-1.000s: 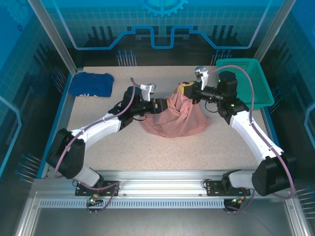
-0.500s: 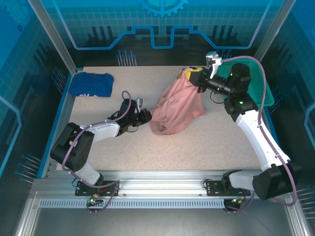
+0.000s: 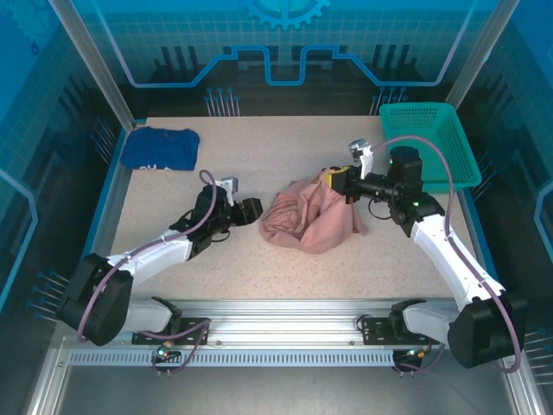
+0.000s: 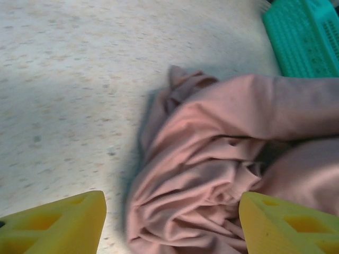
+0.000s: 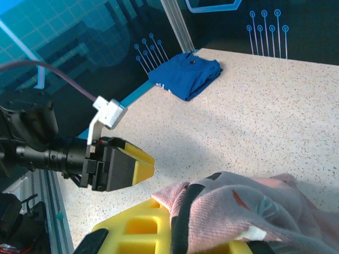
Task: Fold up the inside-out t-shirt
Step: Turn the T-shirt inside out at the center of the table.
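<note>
We see the left pincer (image 4: 169, 230) with its two yellow fingertips (image 4: 58, 225) low in the corners, standing wide apart. Between and beyond them the pink t-shirt (image 4: 212, 159) lies crumpled in folds on the speckled counter (image 4: 69, 79). A green basket (image 4: 307, 32) sits at the upper right, behind the cloth.

- A robotics lab: an enclosed test cell built around a single table (image 3: 259, 268) with a pale speckled top.
- Two white and black robot arms, the left arm (image 3: 151, 252) and the right arm (image 3: 449, 251), are bolted side by side to a slotted metal rail (image 3: 285, 324) at the table's near edge.
- Bare aluminium frame posts (image 3: 89, 59) rise at the back corners.
- Blue wall panels (image 3: 285, 35), printed with a gear and circuit-line graphics, close in the back and sides.
- On the table lie a crumpled pink t-shirt (image 3: 311, 225), a folded dark blue garment (image 3: 160, 149) and a green plastic basket (image 3: 458, 147).
</note>
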`<state>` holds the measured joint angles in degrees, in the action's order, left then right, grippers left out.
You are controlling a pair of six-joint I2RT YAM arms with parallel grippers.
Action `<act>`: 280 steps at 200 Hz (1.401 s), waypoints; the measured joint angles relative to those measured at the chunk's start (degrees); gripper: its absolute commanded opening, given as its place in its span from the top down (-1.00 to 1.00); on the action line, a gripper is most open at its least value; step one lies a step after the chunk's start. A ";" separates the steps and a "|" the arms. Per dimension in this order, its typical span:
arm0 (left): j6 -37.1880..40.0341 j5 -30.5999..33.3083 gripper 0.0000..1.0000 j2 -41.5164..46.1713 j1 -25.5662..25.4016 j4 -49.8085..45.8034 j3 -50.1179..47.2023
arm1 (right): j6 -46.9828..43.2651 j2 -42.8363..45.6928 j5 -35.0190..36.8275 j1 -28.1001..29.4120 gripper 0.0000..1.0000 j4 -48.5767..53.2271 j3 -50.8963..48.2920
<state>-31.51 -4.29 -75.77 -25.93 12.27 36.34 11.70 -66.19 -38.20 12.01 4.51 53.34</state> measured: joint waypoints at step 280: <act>2.60 -15.69 1.00 -5.60 1.40 2.21 17.84 | 5.33 10.14 7.21 -2.82 1.00 4.70 2.84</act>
<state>-28.91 -19.99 -81.36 -24.53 14.48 54.17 17.04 -56.05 -30.98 9.19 9.21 56.18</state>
